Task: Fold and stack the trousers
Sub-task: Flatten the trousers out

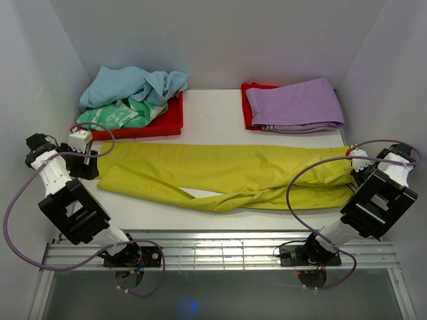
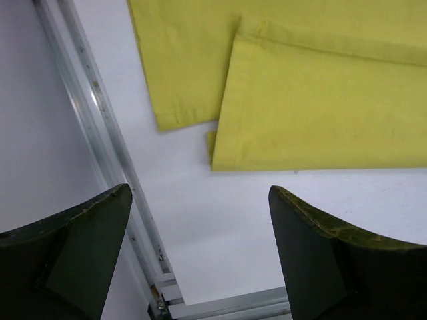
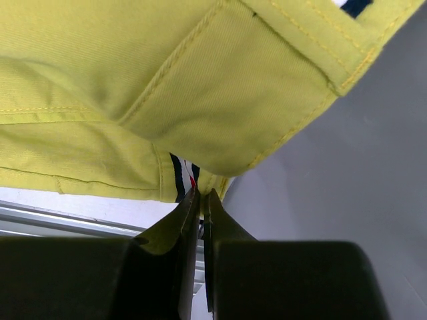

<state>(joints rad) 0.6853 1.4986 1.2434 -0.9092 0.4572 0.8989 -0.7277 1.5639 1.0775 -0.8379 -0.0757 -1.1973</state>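
The chartreuse-yellow trousers (image 1: 227, 173) lie stretched across the table, cuffs to the left and waist to the right, the legs partly overlapping. My left gripper (image 1: 93, 160) hovers just off the cuff end. In the left wrist view it (image 2: 200, 189) stands wide open with only bare table between its fingers, and the two cuffs (image 2: 320, 100) lie just beyond the tips. My right gripper (image 1: 353, 167) is at the waist end. In the right wrist view its jaws (image 3: 201, 193) are shut on the edge of the trousers' waist (image 3: 167, 80), beside a striped label.
A red tray (image 1: 153, 127) at the back left holds light blue and green-patterned garments. A folded lilac garment (image 1: 293, 103) lies on a red tray (image 1: 248, 113) at the back right. An aluminium rail (image 1: 220, 243) runs along the near edge. White walls close in both sides.
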